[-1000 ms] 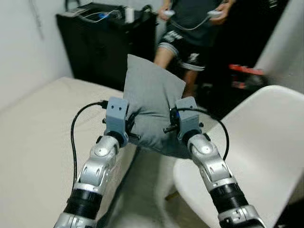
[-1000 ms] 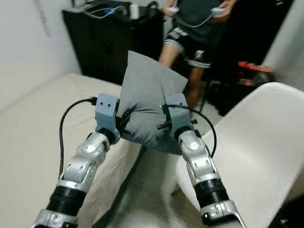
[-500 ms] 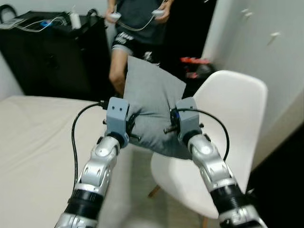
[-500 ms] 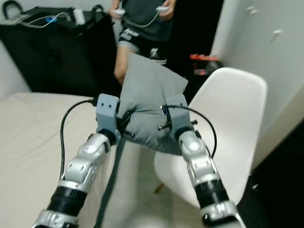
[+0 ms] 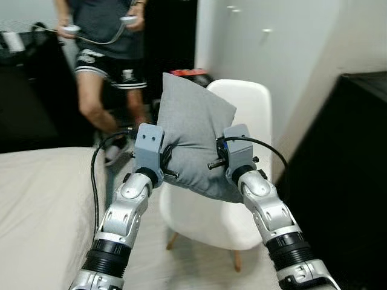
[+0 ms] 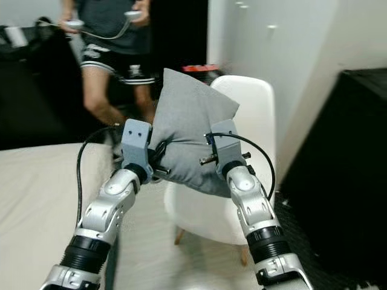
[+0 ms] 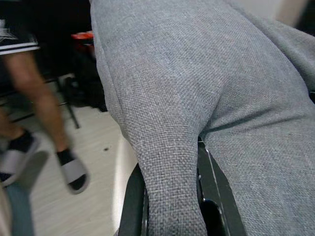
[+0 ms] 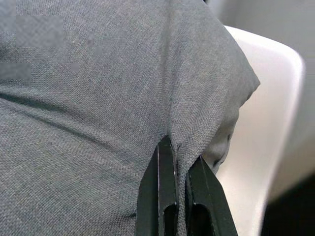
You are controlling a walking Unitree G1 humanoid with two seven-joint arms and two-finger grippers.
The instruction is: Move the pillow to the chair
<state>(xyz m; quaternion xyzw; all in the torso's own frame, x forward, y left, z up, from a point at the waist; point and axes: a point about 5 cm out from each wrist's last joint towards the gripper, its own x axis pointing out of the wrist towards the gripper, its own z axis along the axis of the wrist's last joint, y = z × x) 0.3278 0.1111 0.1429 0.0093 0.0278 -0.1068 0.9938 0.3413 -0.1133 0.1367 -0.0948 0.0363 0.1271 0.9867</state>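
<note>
Grey woven pillow (image 5: 193, 142) is held up in the air between both arms, in front of and above the white chair (image 5: 251, 112), not touching the seat. It looks soft and light: the fabric bunches and creases where it is pinched, and the body sags a little below the grips while the top corner stands up. Probably not slippery, since the coarse weave gives good purchase, and not fragile.

Left gripper (image 7: 170, 196) has its two black fingers closed on a fold of the pillow's side edge; cloth drapes over and between them. Right gripper (image 8: 179, 196) is nearly fully closed, its fingers pinching a thin seam ridge on the opposite side. Side-edge pinches seem a sound hold, though with thin folds the cloth could slip out if tugged.

The chair is a smooth moulded plastic shell with a rounded back, a dished seat and wooden legs. A bed with a beige mattress (image 5: 36, 199) lies at the left. A person (image 5: 103, 54) stands behind, holding controllers. A dark cabinet (image 5: 344, 169) stands at the right.
</note>
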